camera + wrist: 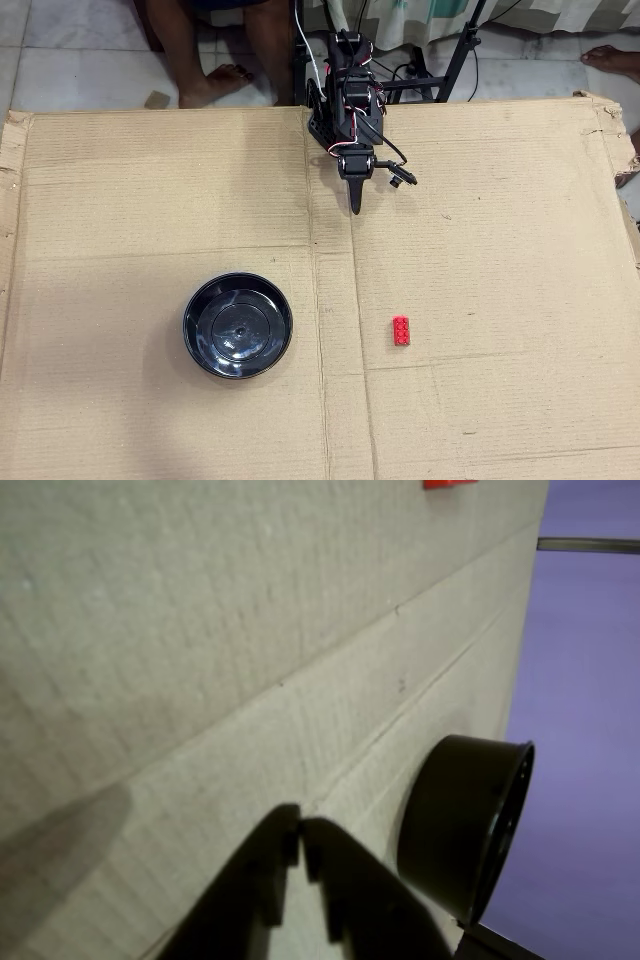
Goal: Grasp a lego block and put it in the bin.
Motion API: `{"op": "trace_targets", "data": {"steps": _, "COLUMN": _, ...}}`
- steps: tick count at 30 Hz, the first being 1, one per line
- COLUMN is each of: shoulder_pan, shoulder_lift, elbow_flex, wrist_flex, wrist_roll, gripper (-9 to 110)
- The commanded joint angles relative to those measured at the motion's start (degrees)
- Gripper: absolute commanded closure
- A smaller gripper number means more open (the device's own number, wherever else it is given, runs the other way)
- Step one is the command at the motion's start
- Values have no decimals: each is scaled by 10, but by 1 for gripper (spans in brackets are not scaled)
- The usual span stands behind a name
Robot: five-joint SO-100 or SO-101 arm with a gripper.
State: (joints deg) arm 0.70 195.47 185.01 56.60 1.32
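Cardboard [150, 200] covers the worktop. Our hand [354, 207], fingers pressed together and empty, hangs near its base; the brick [401, 330] lies well ahead of it, the bowl [238, 325] off to one side.

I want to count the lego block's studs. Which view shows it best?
The overhead view: the whole lego block lies on the cardboard, studs up. The wrist view catches only a red sliver at its top edge.
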Motion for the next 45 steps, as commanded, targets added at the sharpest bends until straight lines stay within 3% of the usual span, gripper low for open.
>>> {"op": "trace_targets", "data": {"steps": 1, "shoulder_pan": 2, "shoulder_lift": 8, "elbow_flex": 4, "wrist_flex": -3, "wrist_roll": 5, "gripper": 101}}
{"op": "trace_targets", "data": {"steps": 45, "shoulder_pan": 2, "shoulder_lift": 5, "elbow_flex": -44, "wrist_flex": 11, "wrist_roll": 6, "gripper": 101}}
